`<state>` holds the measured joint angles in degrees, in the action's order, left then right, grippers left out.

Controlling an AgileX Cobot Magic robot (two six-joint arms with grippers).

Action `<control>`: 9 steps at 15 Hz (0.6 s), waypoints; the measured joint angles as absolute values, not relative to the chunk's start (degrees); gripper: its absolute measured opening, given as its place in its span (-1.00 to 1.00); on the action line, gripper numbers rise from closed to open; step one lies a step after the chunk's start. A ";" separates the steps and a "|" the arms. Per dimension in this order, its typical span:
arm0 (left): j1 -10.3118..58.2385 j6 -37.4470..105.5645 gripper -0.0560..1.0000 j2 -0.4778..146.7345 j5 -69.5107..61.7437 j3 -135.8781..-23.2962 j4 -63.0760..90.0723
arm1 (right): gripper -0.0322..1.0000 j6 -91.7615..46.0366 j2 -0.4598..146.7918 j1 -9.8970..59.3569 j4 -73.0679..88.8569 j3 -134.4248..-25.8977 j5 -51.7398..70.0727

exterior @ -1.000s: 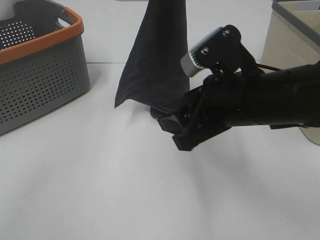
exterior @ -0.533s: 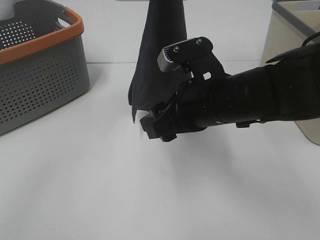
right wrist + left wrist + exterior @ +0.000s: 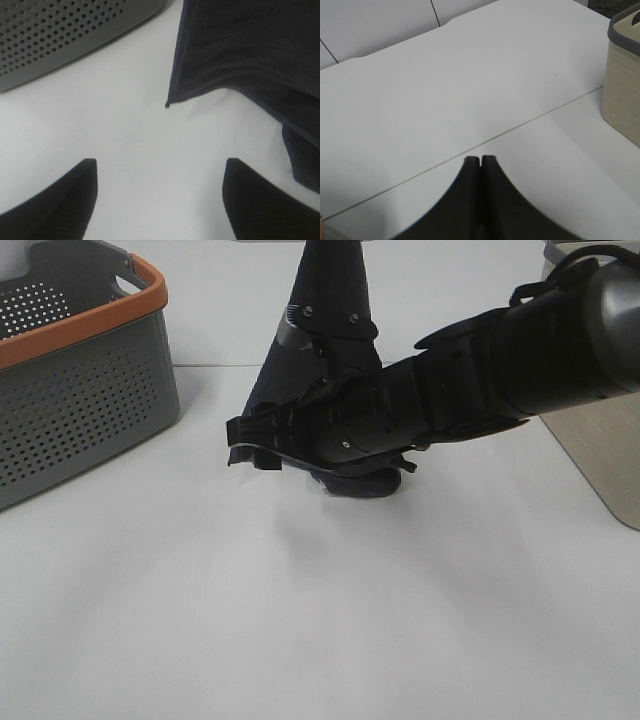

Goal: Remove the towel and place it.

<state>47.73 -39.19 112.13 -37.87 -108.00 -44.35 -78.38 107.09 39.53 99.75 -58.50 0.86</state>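
Grey perforated plastic basket with orange rim [image 3: 90, 390] sat off to one side of your right gripper [image 3: 250, 445]. Beige bin [image 3: 600, 460] stood behind that arm. Dark navy terry towel [image 3: 325, 330] ran out of shot at its top, so what held it was unseen. Your left gripper [image 3: 481, 161] was clenched. Your right fingers [image 3: 65, 200] were spread wide, and the towel hung just beyond their tips, lower corner ahead between them.

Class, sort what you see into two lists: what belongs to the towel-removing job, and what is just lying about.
Belongs to the job: the dark towel, hanging; the open right hand near its lower corner; the shut left hand.
Just lying about: the grey basket; the beige bin.
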 joint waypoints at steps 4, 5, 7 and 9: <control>47.73 -38.96 -0.89 112.24 -37.87 -108.00 -44.35 | 0.41 -76.32 108.35 47.67 99.75 -64.52 -16.56; 47.73 -38.96 -0.89 112.24 -37.87 -108.00 -44.35 | 0.41 -75.29 110.01 48.99 99.75 -66.00 -18.62; 47.73 -38.90 -0.89 112.24 -37.99 -108.00 -44.23 | 0.41 -73.11 114.19 49.85 99.98 -68.58 -19.02; 47.73 -38.90 -0.89 112.24 -39.02 -108.00 -44.06 | 0.41 -70.59 116.88 49.90 100.15 -70.82 -19.37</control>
